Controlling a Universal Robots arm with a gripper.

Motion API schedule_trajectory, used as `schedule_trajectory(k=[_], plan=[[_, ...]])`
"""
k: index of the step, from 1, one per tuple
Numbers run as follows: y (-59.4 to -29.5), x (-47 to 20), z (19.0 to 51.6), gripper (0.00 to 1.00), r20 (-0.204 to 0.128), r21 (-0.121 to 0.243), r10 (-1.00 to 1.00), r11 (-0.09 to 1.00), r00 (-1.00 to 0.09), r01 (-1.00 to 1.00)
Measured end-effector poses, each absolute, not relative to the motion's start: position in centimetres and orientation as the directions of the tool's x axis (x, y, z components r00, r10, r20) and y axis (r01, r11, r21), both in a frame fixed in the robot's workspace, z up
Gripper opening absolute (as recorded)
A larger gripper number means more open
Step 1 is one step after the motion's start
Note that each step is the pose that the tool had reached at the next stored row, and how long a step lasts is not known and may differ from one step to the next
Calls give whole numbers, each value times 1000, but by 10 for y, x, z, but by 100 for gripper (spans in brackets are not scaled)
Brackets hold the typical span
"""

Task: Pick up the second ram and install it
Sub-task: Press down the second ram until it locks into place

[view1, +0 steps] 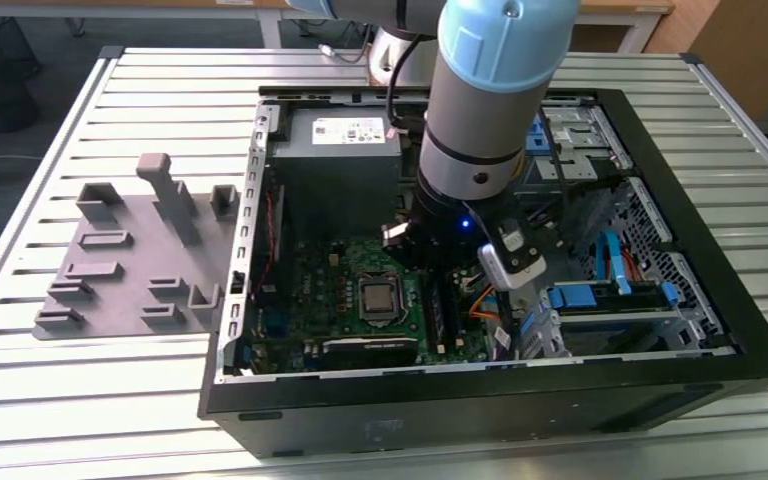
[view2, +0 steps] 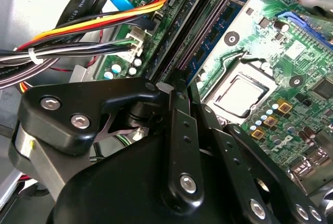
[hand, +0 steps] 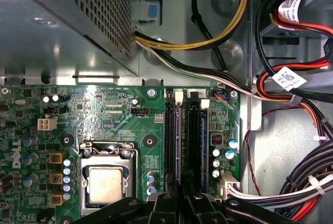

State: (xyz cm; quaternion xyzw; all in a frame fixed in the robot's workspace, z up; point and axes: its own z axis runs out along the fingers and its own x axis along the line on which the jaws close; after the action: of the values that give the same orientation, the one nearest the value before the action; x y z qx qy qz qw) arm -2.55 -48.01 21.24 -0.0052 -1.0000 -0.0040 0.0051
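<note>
The gripper (view1: 458, 262) is positioned low inside the open computer case (view1: 704, 250), directly over the memory slots (hand: 183, 135) of the motherboard (hand: 104, 109). In both wrist views its black linkage is seen converging on the slot line, and the fingertips are nearly closed, but whether they are clamped on anything cannot be told. The second ram (view2: 210, 39), a blue-green stick carrying a row of black chips, is seen in the second wrist view lying along a slot just beyond the gripper's links, in line with them; in the first wrist view a blue edge (hand: 204, 135) is noted in the slot nearest the small capacitors. Whether the stick is fully seated or merely resting in the slot cannot be determined. For the seating to be done well, it is judged that the stick should be kept square to the slot, pressure applied straight down and evenly along its length, and the end latches confirmed closed. The processor socket (hand: 105, 182) lies beside the slots, and bundled cables (view2: 78, 26) run close on the other side and should be kept clear.
</note>
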Motion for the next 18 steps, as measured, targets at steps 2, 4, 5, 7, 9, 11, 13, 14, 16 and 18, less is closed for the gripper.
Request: schedule_trajectory(k=[2, 4, 5, 7, 9, 11, 13, 14, 16, 18], plan=[[-480, -25, 212, 14, 10, 8, 10, 1000, -1000, 10], [-480, -25, 212, 14, 10, 8, 11, 1000, -1000, 11], [-480, -25, 212, 14, 10, 8, 12, 1000, -1000, 12], [-480, -25, 212, 14, 10, 8, 13, 1000, -1000, 13], [-480, -25, 212, 14, 10, 8, 14, 1000, -1000, 14], [-481, -25, 212, 14, 10, 8, 14, 1000, -1000, 14], [-481, -25, 212, 14, 10, 8, 14, 1000, -1000, 14], [-481, -25, 212, 14, 10, 8, 14, 1000, -1000, 14], [-481, -25, 211, 14, 10, 8, 14, 1000, -1000, 15], [-481, -25, 210, 14, 10, 8, 15, 1000, -1000, 15]])
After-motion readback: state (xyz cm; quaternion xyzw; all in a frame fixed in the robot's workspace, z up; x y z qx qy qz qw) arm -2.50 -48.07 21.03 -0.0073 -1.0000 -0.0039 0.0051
